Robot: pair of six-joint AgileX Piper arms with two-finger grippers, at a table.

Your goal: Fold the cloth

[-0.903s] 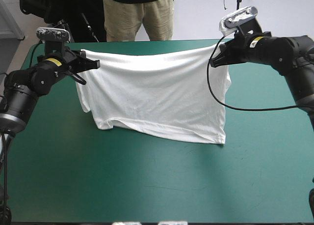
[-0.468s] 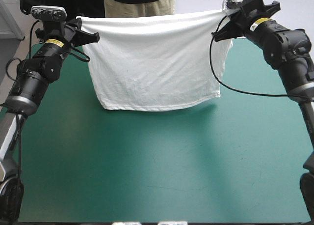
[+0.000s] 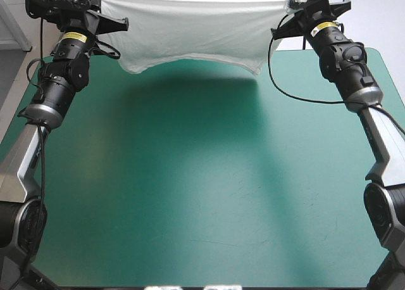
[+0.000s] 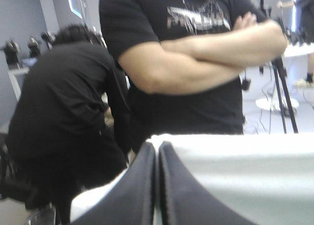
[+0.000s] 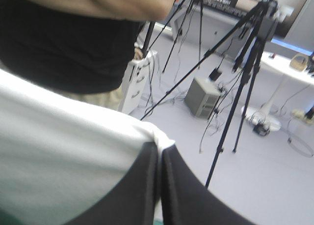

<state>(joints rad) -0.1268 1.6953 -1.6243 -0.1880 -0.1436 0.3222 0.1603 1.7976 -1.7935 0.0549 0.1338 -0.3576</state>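
T-shirt [image 3: 190, 30] lifted, stretched wide, hem arched

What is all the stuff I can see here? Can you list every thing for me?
T-shirt: one, white, held up in the air and stretched wide between the two grippers, near the table's far edge.
table: one, teal-green cover, fills most of the high view, with the T-shirt's shadow on its far part.
left gripper: one, black fingers, shut on the T-shirt at one top corner, raised at the table's far left.
right gripper: one, black fingers, shut on the T-shirt at the other top corner, raised at the table's far right.
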